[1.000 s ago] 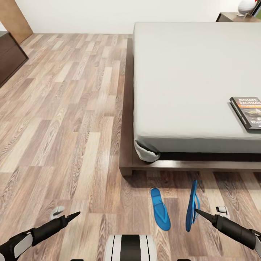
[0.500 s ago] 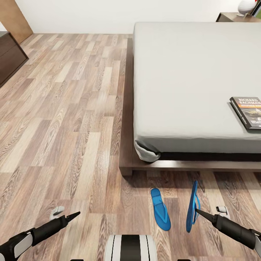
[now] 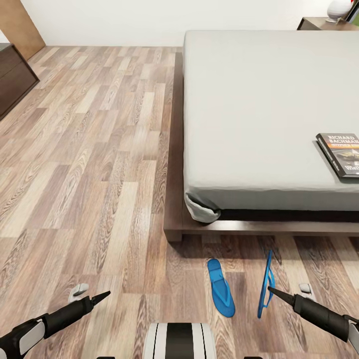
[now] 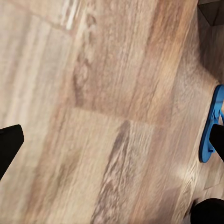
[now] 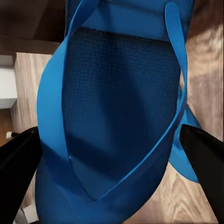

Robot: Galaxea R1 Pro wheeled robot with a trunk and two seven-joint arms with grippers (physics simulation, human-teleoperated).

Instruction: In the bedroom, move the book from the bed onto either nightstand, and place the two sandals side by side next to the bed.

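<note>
The book [image 3: 343,154] lies on the bed [image 3: 259,109] near its right side, dark cover up. On the wood floor in front of the bed's foot, one blue sandal [image 3: 220,288] lies flat. The other sandal [image 3: 265,284] stands up on its edge, and my right gripper [image 3: 269,288] is shut across its width. In the right wrist view this sandal [image 5: 116,107] faces the camera with a dark fingertip [image 5: 18,154] at each side. My left gripper [image 3: 106,294] hangs open over bare floor to the left. The left wrist view catches the flat sandal [image 4: 211,125] beyond one fingertip [image 4: 9,144].
A nightstand [image 3: 319,22] with a white object [image 3: 339,8] on it stands at the bed's far right corner. A dark dresser [image 3: 12,75] sits at the left wall. Wide wood floor [image 3: 89,149] stretches left of the bed. My base [image 3: 179,341] is just below the sandals.
The sandal in my right gripper has turned further onto its edge and shifted slightly right. The left arm, the flat sandal and the book have not moved.
</note>
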